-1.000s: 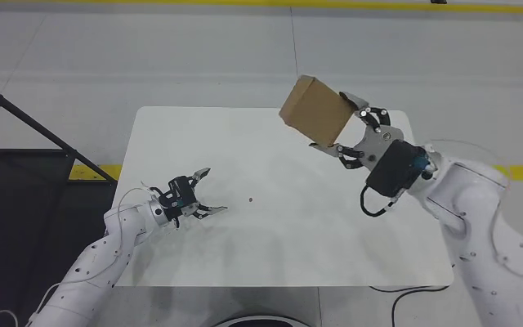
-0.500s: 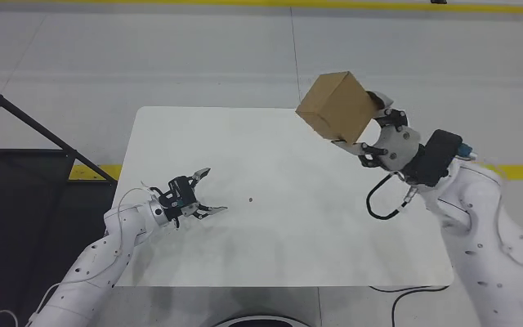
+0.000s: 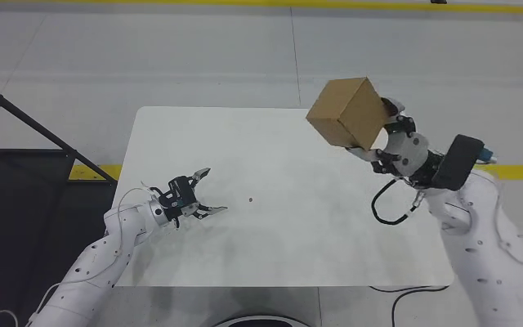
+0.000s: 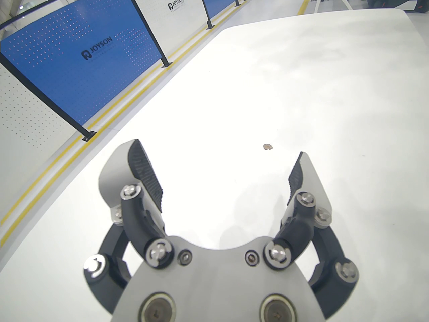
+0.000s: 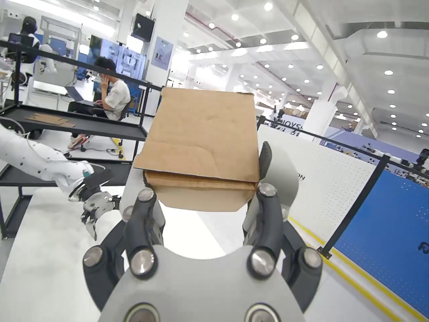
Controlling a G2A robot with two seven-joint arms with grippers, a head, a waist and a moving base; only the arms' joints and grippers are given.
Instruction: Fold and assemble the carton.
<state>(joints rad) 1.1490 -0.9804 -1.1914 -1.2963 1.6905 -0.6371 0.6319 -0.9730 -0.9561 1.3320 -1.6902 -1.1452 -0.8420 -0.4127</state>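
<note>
Carton (image 3: 347, 110): plain brown cardboard, folded up into a closed box, faces flat and edges square (light creasing shows on the broad panel in the right wrist view). A rounded flap (image 5: 201, 199) protrudes below that panel at the gripped end. Pose: tilted, turned at an angle to the table edges. Location: held in the air over the far right corner of the table (image 3: 245, 163), clamped in the right gripper (image 3: 377, 135).

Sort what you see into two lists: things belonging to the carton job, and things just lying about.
Belongs to the job: carton, held in the air by the right gripper; left gripper, open and empty, over the table.
Just lying about: small brown scrap on the table.
</note>
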